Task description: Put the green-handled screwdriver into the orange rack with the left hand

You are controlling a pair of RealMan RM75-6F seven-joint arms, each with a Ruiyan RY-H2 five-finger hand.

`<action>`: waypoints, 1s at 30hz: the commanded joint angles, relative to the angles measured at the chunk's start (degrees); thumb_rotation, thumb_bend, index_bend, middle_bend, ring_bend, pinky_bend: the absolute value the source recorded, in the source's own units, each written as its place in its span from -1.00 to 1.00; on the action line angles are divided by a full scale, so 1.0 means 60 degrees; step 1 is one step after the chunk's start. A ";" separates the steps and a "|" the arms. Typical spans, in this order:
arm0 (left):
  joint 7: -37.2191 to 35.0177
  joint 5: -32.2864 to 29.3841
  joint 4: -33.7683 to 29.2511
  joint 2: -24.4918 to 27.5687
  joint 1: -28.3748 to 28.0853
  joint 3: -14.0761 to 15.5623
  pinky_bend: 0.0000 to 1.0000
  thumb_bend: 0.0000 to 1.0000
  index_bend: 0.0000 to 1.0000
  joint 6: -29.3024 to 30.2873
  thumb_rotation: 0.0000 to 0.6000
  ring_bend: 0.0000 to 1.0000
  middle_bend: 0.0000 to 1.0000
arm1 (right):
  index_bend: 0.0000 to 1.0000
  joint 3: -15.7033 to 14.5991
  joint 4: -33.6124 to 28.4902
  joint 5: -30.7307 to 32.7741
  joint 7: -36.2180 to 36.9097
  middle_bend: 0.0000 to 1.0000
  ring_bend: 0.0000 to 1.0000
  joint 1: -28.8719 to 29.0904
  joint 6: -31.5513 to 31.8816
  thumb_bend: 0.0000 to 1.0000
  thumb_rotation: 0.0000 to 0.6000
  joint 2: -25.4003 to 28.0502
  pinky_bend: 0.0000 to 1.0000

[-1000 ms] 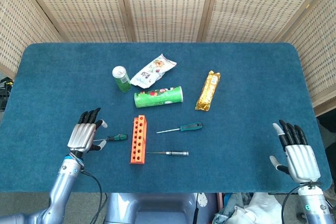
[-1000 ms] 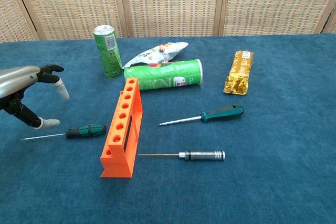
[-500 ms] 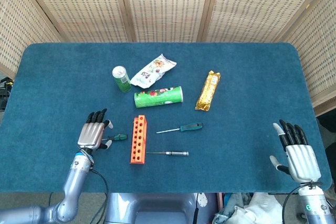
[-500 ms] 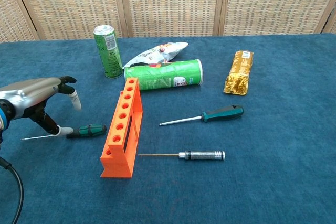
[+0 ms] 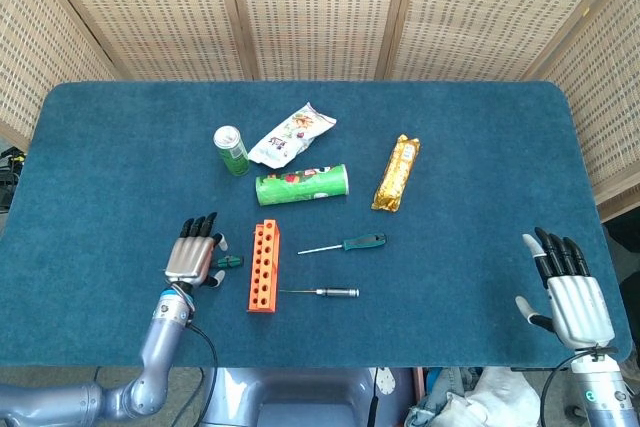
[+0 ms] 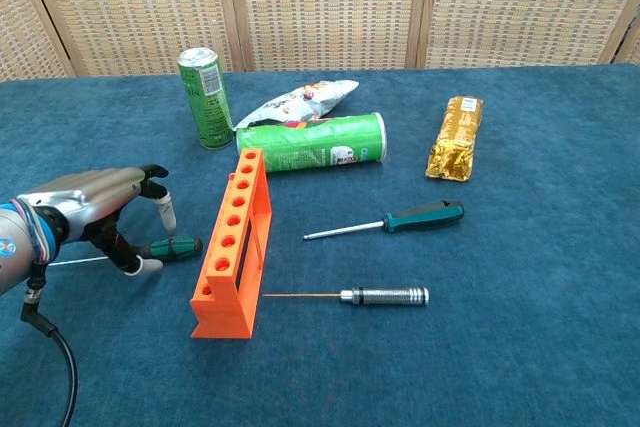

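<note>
Green-handled screwdriver flat on cloth just left of orange rack, under left hand w/ fingers spread, nothing gripped; prob. light, stiff, thin shaft – best pinched at ribbed handle.

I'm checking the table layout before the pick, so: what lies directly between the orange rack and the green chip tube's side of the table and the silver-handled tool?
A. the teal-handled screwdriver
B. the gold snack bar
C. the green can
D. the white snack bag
A: the teal-handled screwdriver lies on the cloth right of the orange rack, with the chip tube behind it and the silver-handled tool in front.
</note>
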 commanded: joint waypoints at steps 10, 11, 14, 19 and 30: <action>-0.0113 0.0089 0.0407 -0.0486 -0.0191 0.0099 -1.00 -0.41 -0.03 0.0177 1.00 -1.00 -1.00 | -1.00 -0.0073 -0.0037 -0.0147 -0.0010 -1.00 -1.00 0.0023 -0.0028 -0.51 1.00 -0.0016 -1.00; -0.0075 0.0106 0.0457 -0.0511 -0.0209 0.0129 -1.00 -0.40 -0.01 0.0192 1.00 -1.00 -1.00 | -1.00 -0.0072 -0.0039 -0.0151 0.0001 -1.00 -1.00 0.0026 -0.0028 -0.52 1.00 -0.0014 -1.00; -0.0062 0.0121 0.0574 -0.0594 -0.0224 0.0159 -1.00 -0.37 0.06 0.0264 1.00 -1.00 -1.00 | -1.00 -0.0075 -0.0041 -0.0181 0.0050 -1.00 -1.00 0.0018 0.0003 -0.51 1.00 -0.0002 -1.00; -0.0162 0.0220 0.0650 -0.0630 -0.0205 0.0186 -1.00 -0.29 0.12 0.0344 1.00 -1.00 -1.00 | -1.00 -0.0081 -0.0049 -0.0201 0.0062 -1.00 -1.00 0.0013 0.0018 -0.51 1.00 0.0007 -1.00; -0.1393 0.1232 -0.0978 0.0620 0.0314 -0.0120 -1.00 -0.28 0.13 0.1077 1.00 -1.00 -1.00 | -1.00 -0.0096 -0.0029 -0.0217 0.0026 -1.00 -1.00 0.0022 -0.0004 -0.51 1.00 -0.0016 -1.00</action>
